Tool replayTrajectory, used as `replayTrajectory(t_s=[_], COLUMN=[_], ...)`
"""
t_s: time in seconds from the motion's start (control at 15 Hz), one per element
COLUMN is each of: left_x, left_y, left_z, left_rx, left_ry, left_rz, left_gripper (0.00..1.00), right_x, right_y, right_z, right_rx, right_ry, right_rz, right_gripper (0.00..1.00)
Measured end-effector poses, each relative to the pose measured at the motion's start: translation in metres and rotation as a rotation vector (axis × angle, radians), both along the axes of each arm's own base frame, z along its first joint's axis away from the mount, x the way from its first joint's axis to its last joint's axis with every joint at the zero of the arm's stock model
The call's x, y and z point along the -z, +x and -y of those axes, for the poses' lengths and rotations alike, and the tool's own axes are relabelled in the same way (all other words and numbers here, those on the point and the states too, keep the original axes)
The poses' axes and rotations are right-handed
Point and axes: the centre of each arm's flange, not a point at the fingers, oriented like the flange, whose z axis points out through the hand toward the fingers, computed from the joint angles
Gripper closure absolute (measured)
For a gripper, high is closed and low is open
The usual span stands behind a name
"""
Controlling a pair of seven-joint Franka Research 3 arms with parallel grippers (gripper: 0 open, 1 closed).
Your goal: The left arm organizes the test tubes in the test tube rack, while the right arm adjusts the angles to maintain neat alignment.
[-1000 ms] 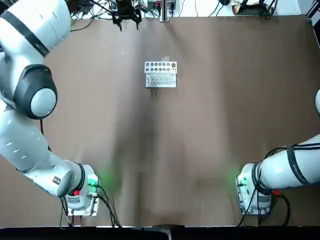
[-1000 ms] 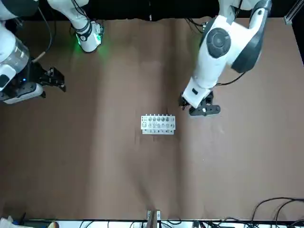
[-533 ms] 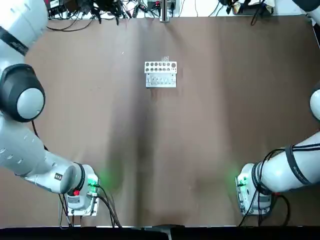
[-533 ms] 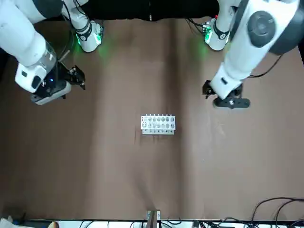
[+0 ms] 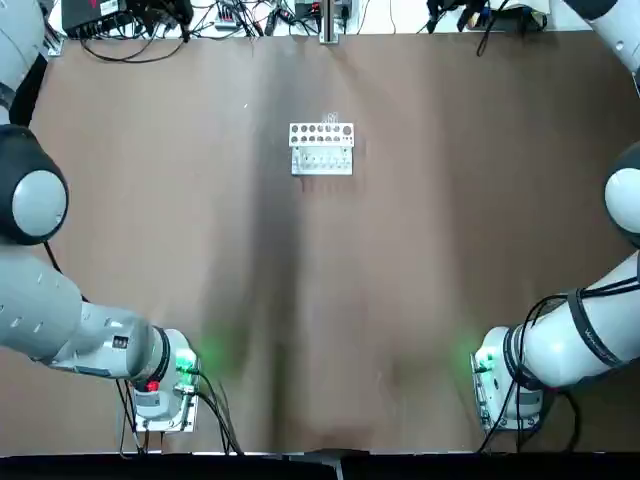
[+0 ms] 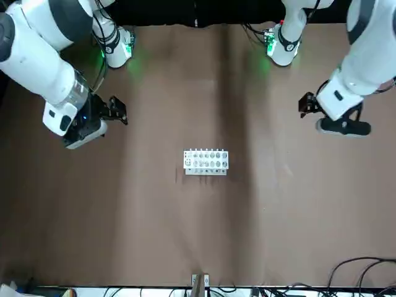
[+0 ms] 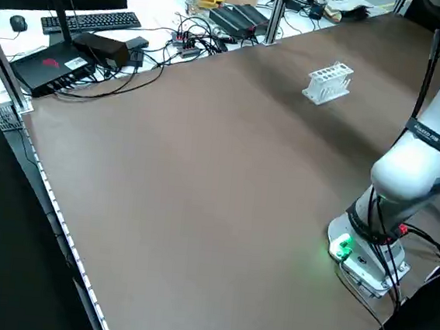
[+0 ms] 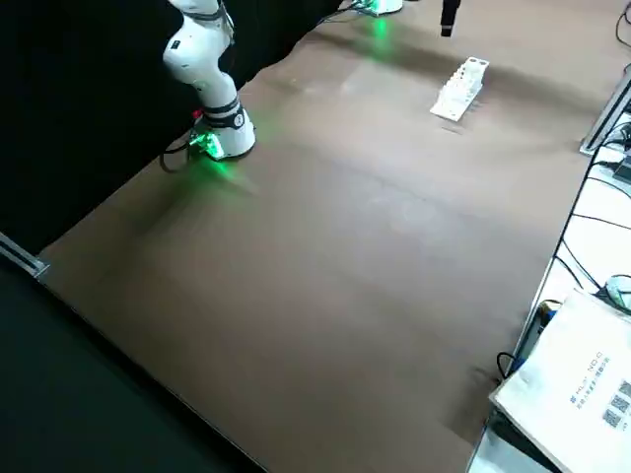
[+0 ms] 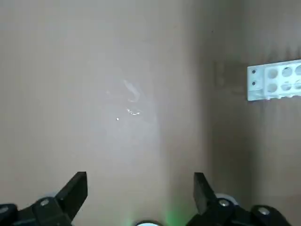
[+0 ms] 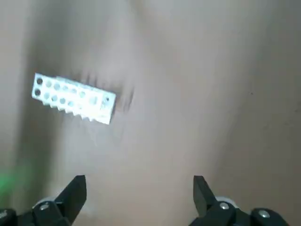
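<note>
The white test tube rack stands alone on the brown table, also in the top view and both wrist views. Faint glassy glints lie on the cloth under the left wrist camera; I cannot tell whether they are test tubes. My left gripper hangs open above the table, well off to the rack's side, fingers spread wide. My right gripper hovers open on the rack's other side, fingers apart and holding nothing.
Cables, a keyboard and boxes crowd the bench beyond the table's far edge. Both arm bases glow green at the near edge. A white box sits off one corner.
The left gripper has swung away from the rack toward the robot's left. The right gripper has come in from the table's edge, closer to the rack. The rack has not moved.
</note>
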Motion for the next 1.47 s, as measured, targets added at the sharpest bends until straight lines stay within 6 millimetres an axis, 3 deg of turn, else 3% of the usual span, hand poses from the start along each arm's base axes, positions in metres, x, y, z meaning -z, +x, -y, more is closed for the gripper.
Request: replayTrajectory(t_s=[0.2,0.27,0.4,0.73,1.2,1.47], left_x=[-0.005,-0.008,-0.013,-0.029,-0.038,-0.049], left_y=[0.001,0.003,0.002,-0.004,-0.003,-0.008], left_z=[-0.030,-0.049,-0.065,-0.081,-0.112,-0.146], left_rx=[0.011,0.012,0.020,0.004,-0.063,-0.134], left_ry=[-0.016,-0.032,-0.044,-0.055,-0.086,-0.136], left_rz=[-0.012,-0.011,-0.005,0.020,0.057,0.082], left_gripper=[0.00,0.00,0.00,0.00,0.00,0.00], right_x=[0.012,0.023,0.031,0.038,0.061,0.087], right_y=[0.002,-0.003,-0.006,-0.018,-0.029,-0.044], right_z=[-0.026,-0.052,-0.069,-0.106,-0.154,-0.204], right_rx=[0.105,0.205,0.341,0.665,0.898,1.016], right_ry=[0.006,0.000,-0.008,-0.015,-0.027,-0.085], right_rz=[-0.012,-0.047,-0.085,-0.154,-0.178,-0.116], right_gripper=[0.00,0.00,0.00,0.00,0.00,0.00])
